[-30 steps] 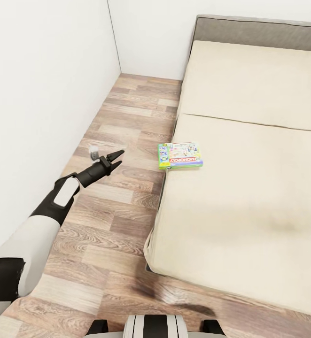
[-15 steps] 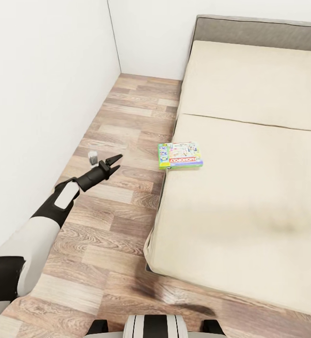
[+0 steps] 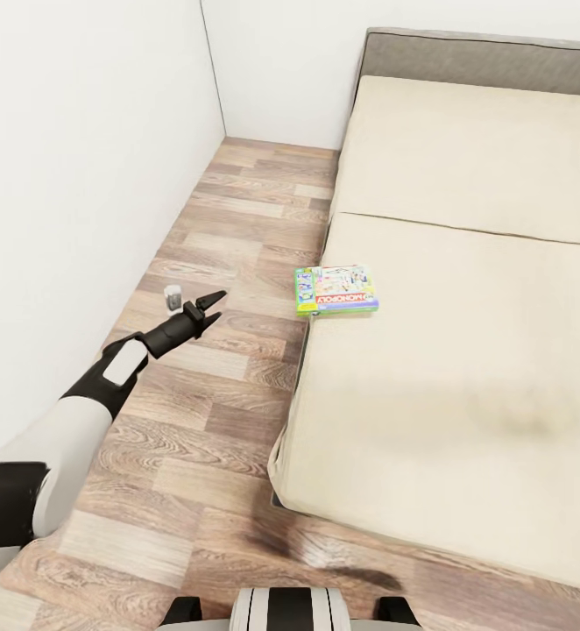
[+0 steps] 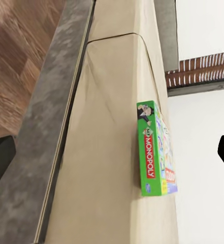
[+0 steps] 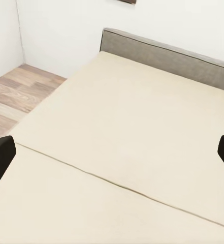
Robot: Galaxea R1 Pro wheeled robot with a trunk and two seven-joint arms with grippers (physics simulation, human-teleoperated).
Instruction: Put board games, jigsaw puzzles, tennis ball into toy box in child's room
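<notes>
The Monopoly box (image 3: 336, 290) lies flat on the bed (image 3: 465, 350), at the bed's floor-side edge, about halfway along its length; one short end of the box sits just at or slightly over that edge. It is a thin rectangular carton with a green border, a red name strip and a busy printed lid. In the left wrist view the same box (image 4: 156, 148) shows its green side face against the beige cover (image 4: 112, 152).

Around the box the bed is bare: a plain, smooth beige cover with one seam running across it, and a grey padded headboard (image 3: 491, 60) at the far end. Past the box's edge of the bed, a strip of wood-plank floor (image 3: 211, 263) runs between bed and white wall (image 3: 71, 175), wide and unobstructed.

The left tool (image 3: 209, 311) hovers over that floor strip, well apart from the box and pointed toward it, its two dark tapered fingers wide open and holding nothing. In the right wrist view the right tool's dark fingertips (image 5: 0, 157) stand far apart at the picture's sides, above the bed's cover (image 5: 127, 152).
</notes>
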